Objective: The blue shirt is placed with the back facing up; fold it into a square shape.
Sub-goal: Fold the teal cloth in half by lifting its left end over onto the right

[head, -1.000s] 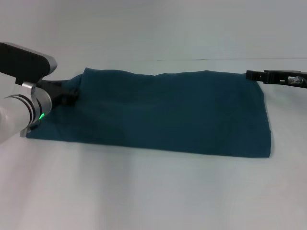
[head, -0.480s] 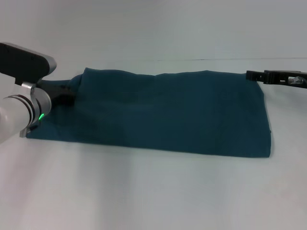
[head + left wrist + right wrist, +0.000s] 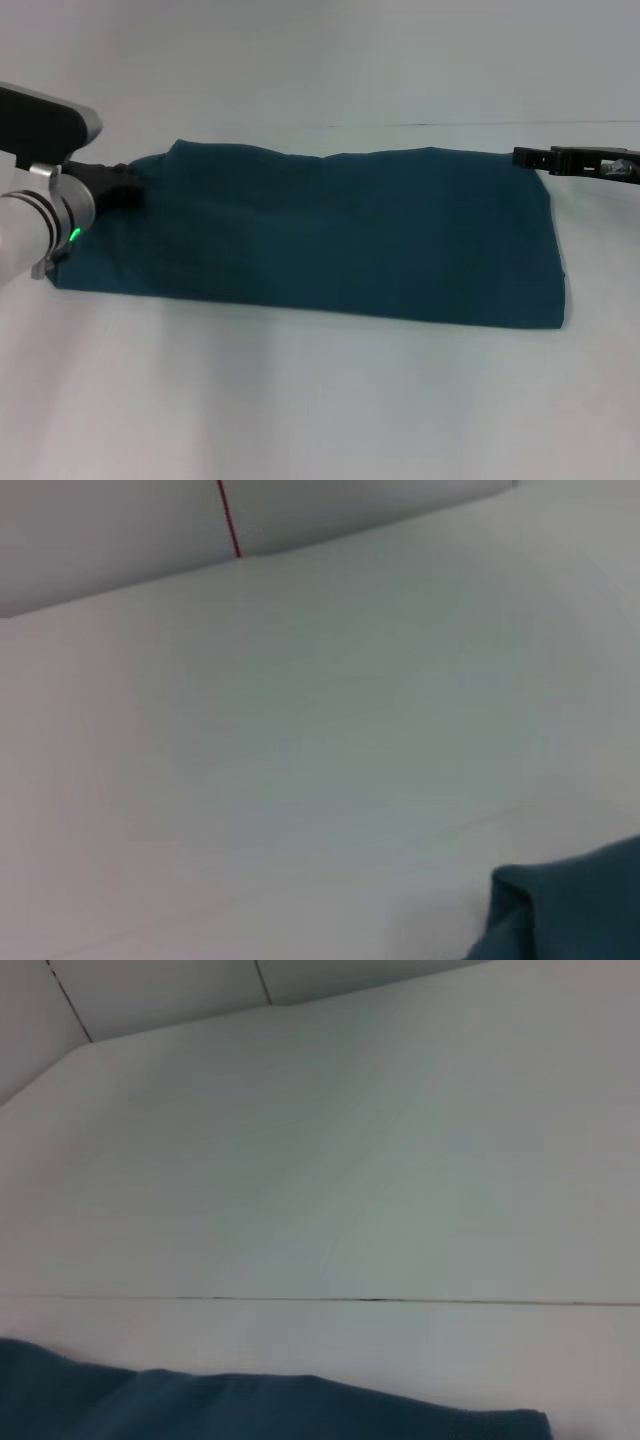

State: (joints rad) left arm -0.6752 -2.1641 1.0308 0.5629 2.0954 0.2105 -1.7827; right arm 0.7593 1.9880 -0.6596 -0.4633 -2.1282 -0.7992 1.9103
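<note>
Retreating toward the frame's left edge, the left gripper [image 3: 125, 190] is by the blue shirt [image 3: 330, 235], fingers' spread unclear; the head view is showing the shirt lying lengthwise left-to-right, right gripper [image 3: 530, 157] likewise unclear.

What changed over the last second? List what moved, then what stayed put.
The left gripper drew back toward the robot's left, by the blue shirt's left end; the cloth bunched there has settled flatter. The right gripper stayed by the shirt's far right corner, and the rest of the shirt lies unchanged on the table.
</note>
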